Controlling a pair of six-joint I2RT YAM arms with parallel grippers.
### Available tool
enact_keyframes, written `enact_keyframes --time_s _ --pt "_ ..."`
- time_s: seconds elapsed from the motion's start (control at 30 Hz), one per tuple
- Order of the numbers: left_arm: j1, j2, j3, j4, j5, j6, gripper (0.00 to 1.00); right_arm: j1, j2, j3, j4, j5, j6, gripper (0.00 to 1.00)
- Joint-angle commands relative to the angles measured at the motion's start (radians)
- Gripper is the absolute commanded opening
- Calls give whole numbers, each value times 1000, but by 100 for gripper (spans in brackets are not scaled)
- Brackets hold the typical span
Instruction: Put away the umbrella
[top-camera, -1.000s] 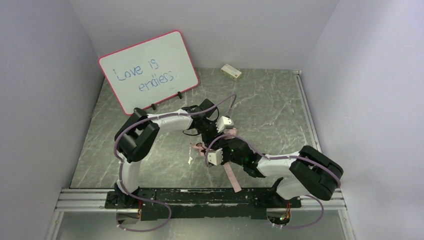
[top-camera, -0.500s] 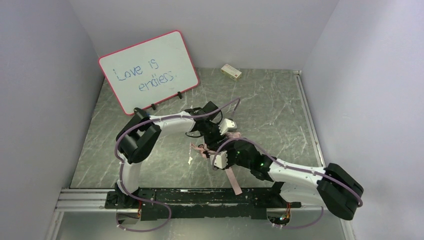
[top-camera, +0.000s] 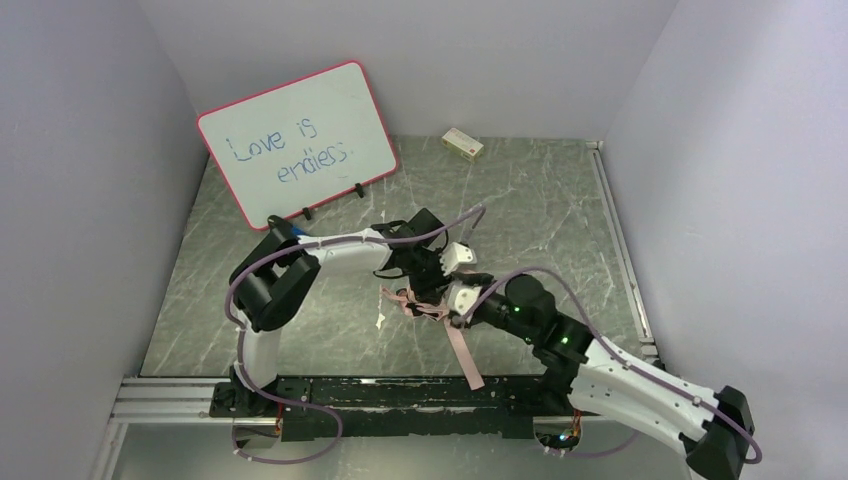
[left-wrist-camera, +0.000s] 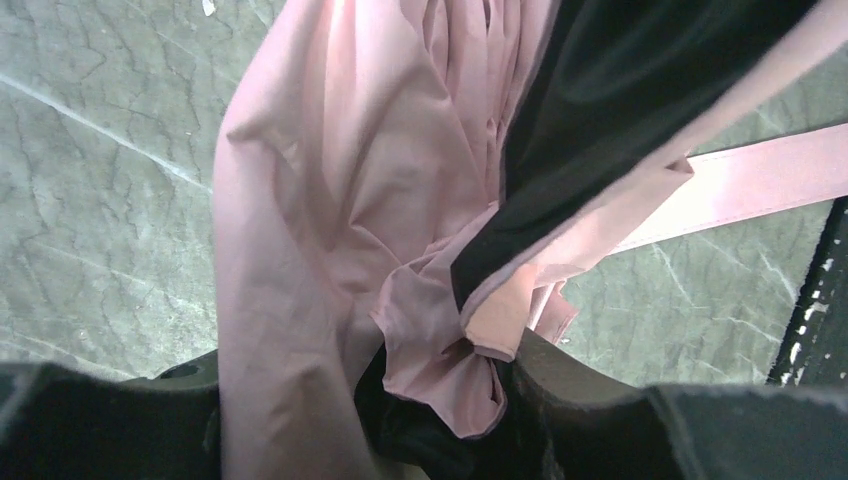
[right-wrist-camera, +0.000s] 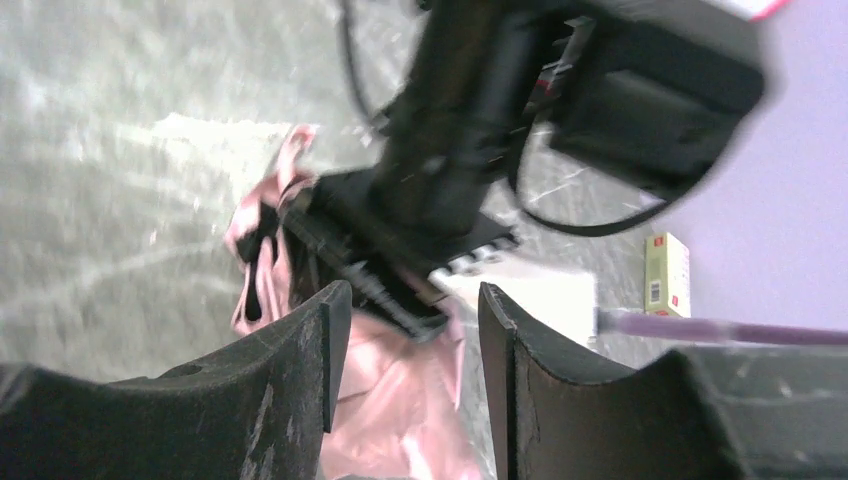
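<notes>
The umbrella (top-camera: 412, 303) lies folded at the table's middle, mostly hidden under both grippers; its pink strap (top-camera: 463, 357) trails toward the front rail. In the left wrist view its pale pink canopy (left-wrist-camera: 330, 180) with the black inside fills the frame, and the strap (left-wrist-camera: 760, 180) runs off to the right. My left gripper (top-camera: 437, 272) is shut on bunched canopy fabric (left-wrist-camera: 440, 400). My right gripper (top-camera: 458, 298) is open just beside it. In its own view the open right gripper (right-wrist-camera: 413, 340) has pink fabric (right-wrist-camera: 400, 410) between and below its fingers, with the left gripper right in front.
A pink-framed whiteboard (top-camera: 297, 140) reading "Love is endless" stands at the back left. A small box (top-camera: 462, 144) lies at the back wall and also shows in the right wrist view (right-wrist-camera: 667, 272). Walls close in on three sides. A metal rail (top-camera: 180, 392) runs along the front.
My right arm has stretched out, its elbow dropping to the lower right, and its gripper has moved up and right to the left gripper. The left gripper has stayed in place with the umbrella.
</notes>
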Motion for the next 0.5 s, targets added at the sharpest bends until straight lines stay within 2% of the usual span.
enact_keyframes --time_s 0.0,0.13,0.27,0.47 --pt "9 62 -84 -33 -281 46 5 4 -78 105 -16 104 378 53" --pt "9 25 -122 1 -342 52 5 4 -124 218 -149 205 714 53" --pt "24 5 -136 16 -371 38 5 4 -152 264 -251 279 920 54" --pt "40 -3 -143 20 -411 24 5 3 -181 291 -445 468 1189 54"
